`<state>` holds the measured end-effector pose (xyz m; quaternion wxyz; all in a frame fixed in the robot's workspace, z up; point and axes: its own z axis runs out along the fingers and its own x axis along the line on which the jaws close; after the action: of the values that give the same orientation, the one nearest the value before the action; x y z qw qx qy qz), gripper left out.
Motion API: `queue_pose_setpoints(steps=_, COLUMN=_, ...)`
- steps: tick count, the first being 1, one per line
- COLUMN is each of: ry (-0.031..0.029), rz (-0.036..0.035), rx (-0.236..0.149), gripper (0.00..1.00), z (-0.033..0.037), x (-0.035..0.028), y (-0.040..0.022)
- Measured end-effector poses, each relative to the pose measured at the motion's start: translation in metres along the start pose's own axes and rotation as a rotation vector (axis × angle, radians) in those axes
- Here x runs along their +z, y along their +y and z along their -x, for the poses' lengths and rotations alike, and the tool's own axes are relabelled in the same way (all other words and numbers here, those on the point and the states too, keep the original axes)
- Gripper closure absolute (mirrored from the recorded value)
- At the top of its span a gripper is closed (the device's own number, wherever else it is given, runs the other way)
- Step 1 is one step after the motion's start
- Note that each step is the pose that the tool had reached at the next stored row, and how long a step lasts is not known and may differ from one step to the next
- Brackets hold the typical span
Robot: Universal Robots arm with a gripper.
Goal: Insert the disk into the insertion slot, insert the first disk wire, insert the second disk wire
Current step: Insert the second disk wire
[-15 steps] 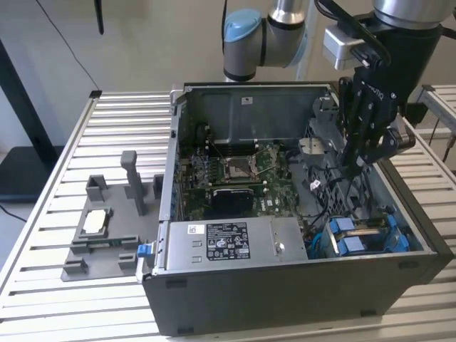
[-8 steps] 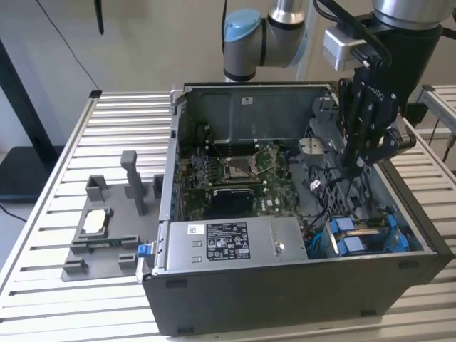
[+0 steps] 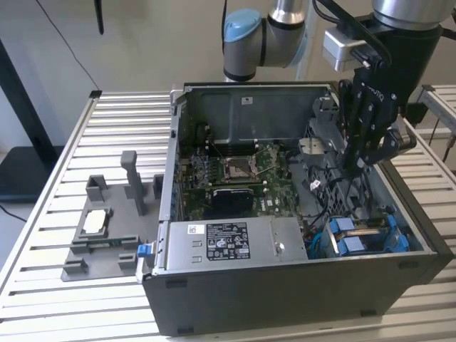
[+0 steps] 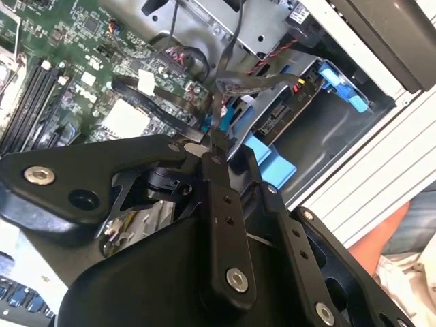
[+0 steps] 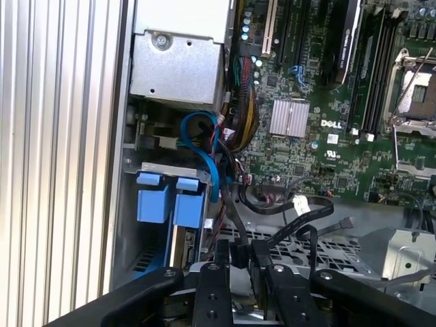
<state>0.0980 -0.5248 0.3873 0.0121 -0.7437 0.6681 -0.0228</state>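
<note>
At the exterior view's left, a ribbed aluminium slatted worktop (image 3: pixel 121 128) carries a matt grey moulded plastic fixture (image 3: pixel 100 249) with upright posts. To its right stands the open dark-grey sheet-metal computer case (image 3: pixel 285 306), with a green circuit board (image 3: pixel 242 178) studded with sockets on its floor and a boxy grey labelled power supply (image 3: pixel 228 242) along the near wall. Further right, the flat silver-grey disk in its bright blue plastic carrier (image 3: pixel 365 239) already sits down in its slot in the case's near corner, the glossy blue end tabs standing up; the first wrist view shows those tabs (image 5: pixel 163 201) seated beside the case wall, so the first step looks done. The black jointed metal claw (image 3: pixel 351 169) reaches down into the case just behind the disk bay, among loose cabling. In both wrist views its two slim fingers are drawn almost together (image 4: pixel 216 146) (image 5: pixel 240 252), and they appear to pinch the end of a thin, dark, flexible flat wire (image 4: pixel 216 109) that rises and curves off toward the bay. By my reading the wiring steps are under way; whether this is the first or second wire, and whether any is plugged in, I cannot tell.
</note>
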Motion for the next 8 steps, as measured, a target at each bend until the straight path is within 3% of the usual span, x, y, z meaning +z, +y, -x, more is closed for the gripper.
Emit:
queue_pose_setpoints(steps=3, ry=0.0011, rz=-0.0002, rx=0.000, gripper=0.84, z=0.0000, x=0.0000, y=0.0000)
queue_pose_setpoints(steps=8, ry=0.0024, rz=0.0002, rx=0.000, gripper=0.84, z=0.0000, x=0.0000, y=-0.0001)
